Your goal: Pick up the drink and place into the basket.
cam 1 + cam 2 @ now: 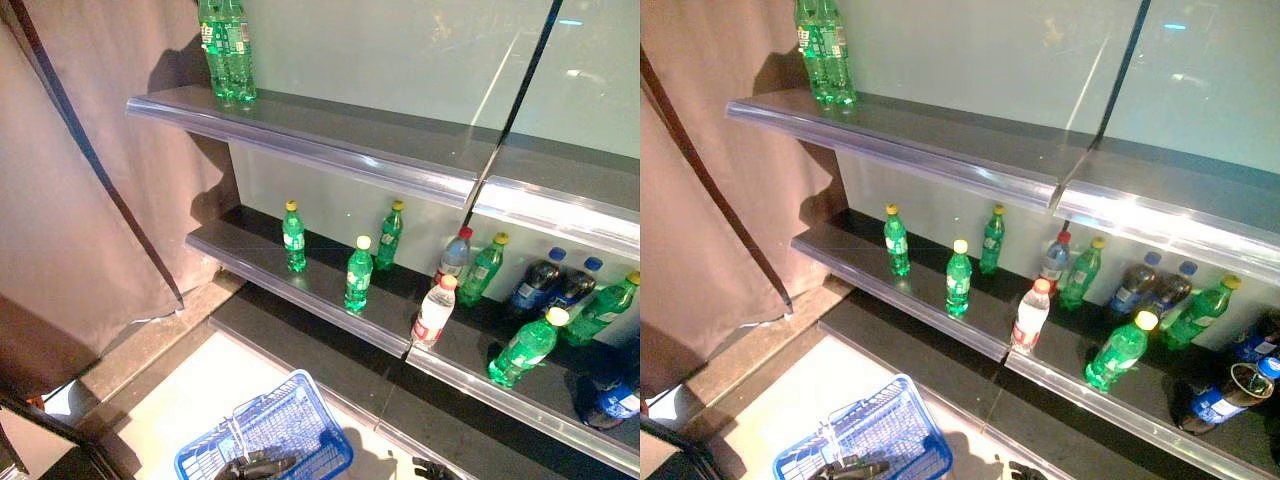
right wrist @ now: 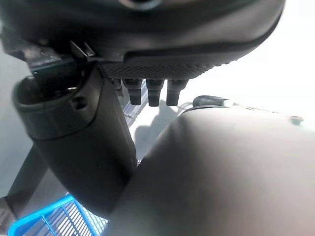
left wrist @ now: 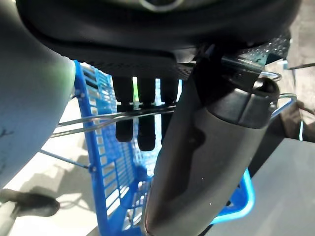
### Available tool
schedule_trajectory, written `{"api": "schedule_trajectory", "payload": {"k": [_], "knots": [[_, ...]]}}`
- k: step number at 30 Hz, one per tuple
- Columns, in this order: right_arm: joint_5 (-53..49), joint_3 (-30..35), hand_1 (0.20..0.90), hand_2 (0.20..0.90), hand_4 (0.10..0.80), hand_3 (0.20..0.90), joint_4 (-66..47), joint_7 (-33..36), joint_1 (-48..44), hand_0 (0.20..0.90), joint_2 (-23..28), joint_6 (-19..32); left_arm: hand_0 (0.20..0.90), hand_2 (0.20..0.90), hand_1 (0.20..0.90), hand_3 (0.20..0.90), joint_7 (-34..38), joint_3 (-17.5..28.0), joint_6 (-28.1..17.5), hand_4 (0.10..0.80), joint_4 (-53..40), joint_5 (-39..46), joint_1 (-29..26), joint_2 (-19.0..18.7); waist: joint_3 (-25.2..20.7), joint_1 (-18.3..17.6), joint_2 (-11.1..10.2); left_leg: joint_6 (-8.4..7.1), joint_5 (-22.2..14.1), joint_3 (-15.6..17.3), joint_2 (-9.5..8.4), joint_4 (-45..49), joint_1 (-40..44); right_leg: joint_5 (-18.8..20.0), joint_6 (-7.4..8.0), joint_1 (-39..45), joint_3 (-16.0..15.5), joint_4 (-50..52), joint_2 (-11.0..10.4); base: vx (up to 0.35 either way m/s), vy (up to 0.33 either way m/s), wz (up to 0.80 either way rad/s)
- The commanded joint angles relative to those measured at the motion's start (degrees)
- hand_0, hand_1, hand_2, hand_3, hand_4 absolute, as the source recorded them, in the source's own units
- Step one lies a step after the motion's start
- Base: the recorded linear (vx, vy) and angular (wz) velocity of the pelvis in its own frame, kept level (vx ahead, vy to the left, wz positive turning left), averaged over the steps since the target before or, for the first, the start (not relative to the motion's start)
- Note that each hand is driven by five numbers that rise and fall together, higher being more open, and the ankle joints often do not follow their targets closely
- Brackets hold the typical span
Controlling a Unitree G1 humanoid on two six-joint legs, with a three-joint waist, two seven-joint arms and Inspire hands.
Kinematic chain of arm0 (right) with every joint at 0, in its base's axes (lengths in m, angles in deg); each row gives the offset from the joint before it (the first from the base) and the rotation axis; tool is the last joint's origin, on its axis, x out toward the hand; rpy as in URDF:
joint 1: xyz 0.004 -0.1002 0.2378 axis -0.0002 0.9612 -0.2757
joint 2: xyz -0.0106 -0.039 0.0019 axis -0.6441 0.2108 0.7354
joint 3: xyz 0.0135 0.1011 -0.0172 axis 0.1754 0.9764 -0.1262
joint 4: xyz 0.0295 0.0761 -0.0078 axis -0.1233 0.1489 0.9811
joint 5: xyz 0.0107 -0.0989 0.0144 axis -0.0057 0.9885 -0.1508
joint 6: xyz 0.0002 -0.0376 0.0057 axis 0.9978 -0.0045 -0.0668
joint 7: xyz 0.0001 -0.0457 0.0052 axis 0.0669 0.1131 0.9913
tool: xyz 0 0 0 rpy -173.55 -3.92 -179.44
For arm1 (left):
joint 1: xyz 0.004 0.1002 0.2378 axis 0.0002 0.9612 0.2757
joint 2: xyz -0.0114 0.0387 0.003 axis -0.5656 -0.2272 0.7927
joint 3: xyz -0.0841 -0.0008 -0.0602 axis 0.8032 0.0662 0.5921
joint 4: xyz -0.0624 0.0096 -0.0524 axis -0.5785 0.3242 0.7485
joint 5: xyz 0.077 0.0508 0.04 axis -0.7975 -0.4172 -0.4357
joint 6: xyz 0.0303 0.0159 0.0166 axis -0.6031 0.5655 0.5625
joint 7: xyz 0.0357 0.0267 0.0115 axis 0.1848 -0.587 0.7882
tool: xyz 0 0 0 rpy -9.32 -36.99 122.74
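Observation:
Green bottles with yellow caps stand on the middle shelf. To their right a white bottle with a red cap stands at the shelf's front, with dark bottles with blue caps behind it. More green bottles lean there. My left hand is low at the front, shut on the wire handles of the blue basket, which hangs empty above the floor. My right hand hangs low with relaxed fingers and holds nothing.
Tall green bottles stand on the top shelf. A brown curtain hangs at the left. A dark divider strip runs down the back wall. A blue-labelled bottle stands at the far right. A dark base ledge runs under the shelves.

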Motion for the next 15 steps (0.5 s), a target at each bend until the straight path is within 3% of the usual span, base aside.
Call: {"api": "schedule_trajectory", "payload": {"k": [1, 10, 15], "knots": [[0.31, 0.64, 0.900, 0.900, 0.800, 0.900, 1.74, -2.17, -3.67, 0.900, -2.80, 1.44, 0.300, 0.300, 0.300, 0.200, -0.38, -0.29, -2.78, 0.100, 1.66, -0.44, -0.73, -0.88, 2.83, 0.98, 0.31, 7.18, -1.17, 1.49, -6.30, 0.23, 0.80, 1.78, -6.48, -0.68, 0.12, 0.18, 6.47, 0.000, 0.000, 0.00], [1.69, -0.04, 0.900, 0.900, 0.800, 0.900, 0.91, -1.85, -3.65, 0.900, -2.71, 2.12, 0.300, 0.300, 0.300, 0.200, -0.14, 0.26, -3.42, 0.100, 1.81, -0.52, -0.48, -0.90, 2.99, 1.26, -0.03, 6.75, -0.84, 1.26, -5.55, 0.68, 0.74, 1.61, -6.88, -0.41, -0.05, 0.18, 7.00, -0.001, -0.025, 0.00], [2.03, -0.32, 0.900, 0.900, 0.800, 0.900, -0.17, -1.63, -3.42, 0.900, -2.43, 1.87, 0.300, 0.300, 0.300, 0.200, 1.00, 0.85, -4.43, 0.100, 1.48, -0.43, -0.33, -0.91, 3.62, 1.12, -0.67, 6.16, -1.52, 1.20, -4.99, 4.78, -0.48, 1.24, -7.85, -0.48, 0.44, 0.84, 7.89, -0.007, -0.072, 0.00]]}}
